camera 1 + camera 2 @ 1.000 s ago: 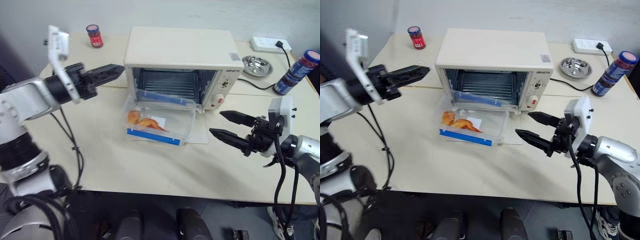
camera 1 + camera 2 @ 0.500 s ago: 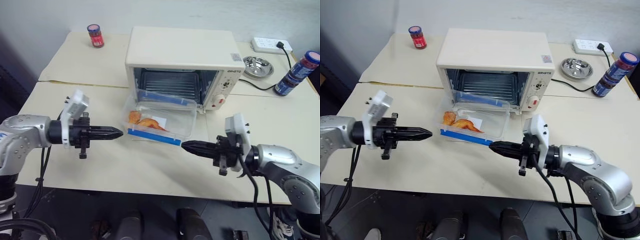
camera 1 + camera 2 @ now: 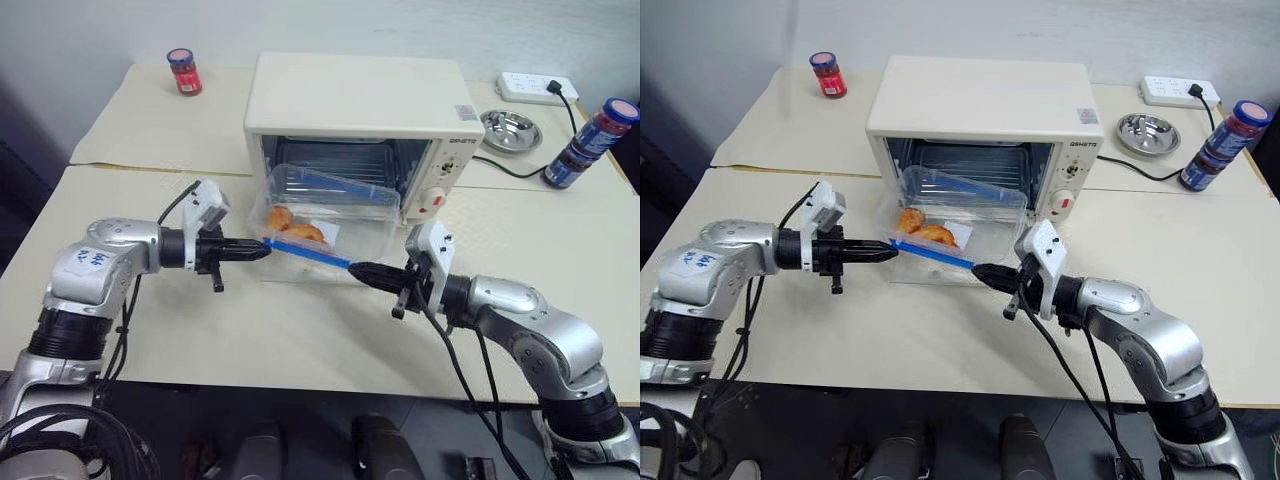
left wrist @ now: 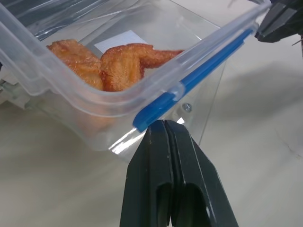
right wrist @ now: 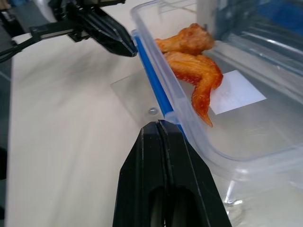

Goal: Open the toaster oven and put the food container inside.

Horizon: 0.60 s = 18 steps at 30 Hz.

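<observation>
A pale beige table [image 3: 300,330] carries a cream-white boxy toaster oven [image 3: 357,110] with its front open and a wire rack visible inside. Directly in front of the oven's open mouth is the clear plastic rectangular food container [image 3: 325,215] with a blue clip strip along its near edge and orange fried pieces inside; its near edge appears raised, tilting the box toward the oven. The left gripper [image 3: 262,251], black fingers pressed together, sits at the container's near-left corner under the blue strip. The right gripper [image 3: 358,270], fingers likewise together, meets the near-right corner. Both tips touch the plastic. Behind: a white power strip [image 3: 538,87], a steel bowl [image 3: 511,130], a blue-labelled jar [image 3: 588,143] and a small red jar [image 3: 183,71] with a blue-rimmed lid.
</observation>
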Tool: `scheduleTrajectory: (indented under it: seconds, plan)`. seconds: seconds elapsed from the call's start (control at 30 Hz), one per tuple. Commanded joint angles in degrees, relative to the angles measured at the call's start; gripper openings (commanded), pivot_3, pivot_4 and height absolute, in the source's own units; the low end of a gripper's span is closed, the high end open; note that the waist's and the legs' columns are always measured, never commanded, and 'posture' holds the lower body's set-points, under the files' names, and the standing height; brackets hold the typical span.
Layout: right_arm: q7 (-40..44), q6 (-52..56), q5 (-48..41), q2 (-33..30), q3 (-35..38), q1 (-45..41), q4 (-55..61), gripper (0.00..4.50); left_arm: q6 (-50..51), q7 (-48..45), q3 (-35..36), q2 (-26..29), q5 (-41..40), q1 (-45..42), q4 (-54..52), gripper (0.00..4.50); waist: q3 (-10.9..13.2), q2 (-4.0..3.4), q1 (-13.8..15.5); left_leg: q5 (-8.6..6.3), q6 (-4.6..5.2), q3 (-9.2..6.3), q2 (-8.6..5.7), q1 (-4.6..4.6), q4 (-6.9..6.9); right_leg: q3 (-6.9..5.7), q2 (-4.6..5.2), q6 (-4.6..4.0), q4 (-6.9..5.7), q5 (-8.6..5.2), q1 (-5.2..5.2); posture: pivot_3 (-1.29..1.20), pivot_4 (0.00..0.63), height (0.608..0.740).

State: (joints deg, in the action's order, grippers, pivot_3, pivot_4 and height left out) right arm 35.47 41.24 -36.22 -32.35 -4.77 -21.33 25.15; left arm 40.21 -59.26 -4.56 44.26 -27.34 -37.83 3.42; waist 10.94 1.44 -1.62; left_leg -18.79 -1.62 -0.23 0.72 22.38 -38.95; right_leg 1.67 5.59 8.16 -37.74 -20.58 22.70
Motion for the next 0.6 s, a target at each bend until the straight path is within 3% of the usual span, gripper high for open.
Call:
scheduleTrajectory:
  seconds: [0.03,0.17,0.33,0.6]
  plan:
    - [-1.14,-2.20,2.86,1.46,0.02,-1.79,-1.61,0.02,-1.07,1.31,1.91,-1.22,0.56,-1.38,0.00,0.00,0.00,0.00,0.02,0.00,0.00,0.00,0.00,0.00,0.00,0.00,0.01,0.00,-0.01,0.00,0.00,0.00,0.150,0.740]
    - [-1.85,-4.47,6.03,4.50,0.05,-4.80,-6.15,0.02,-2.27,5.06,3.68,-4.06,1.61,-2.48,1.91,0.00,0.00,0.00,0.01,0.01,-0.01,0.00,0.00,0.00,-0.05,0.00,0.01,0.00,-0.04,0.00,0.00,0.00,0.150,0.740]
    - [-5.72,-11.57,13.23,10.44,-0.21,-11.05,-16.60,0.02,-3.03,17.25,10.21,-12.26,1.06,-7.39,6.15,0.00,0.00,0.00,0.00,0.02,-0.02,-0.01,-0.01,0.01,-0.18,-0.02,0.01,0.01,-0.13,0.01,0.03,0.00,0.150,0.740]
    - [-11.75,-20.45,19.56,17.91,1.97,-19.14,-30.20,0.02,-2.34,24.72,13.35,-17.12,0.84,-7.66,2.86,0.00,-0.01,0.00,-0.49,0.04,-0.07,-0.01,-0.01,0.02,-0.09,-0.07,0.07,0.03,-0.17,0.02,0.09,0.00,0.150,0.740]
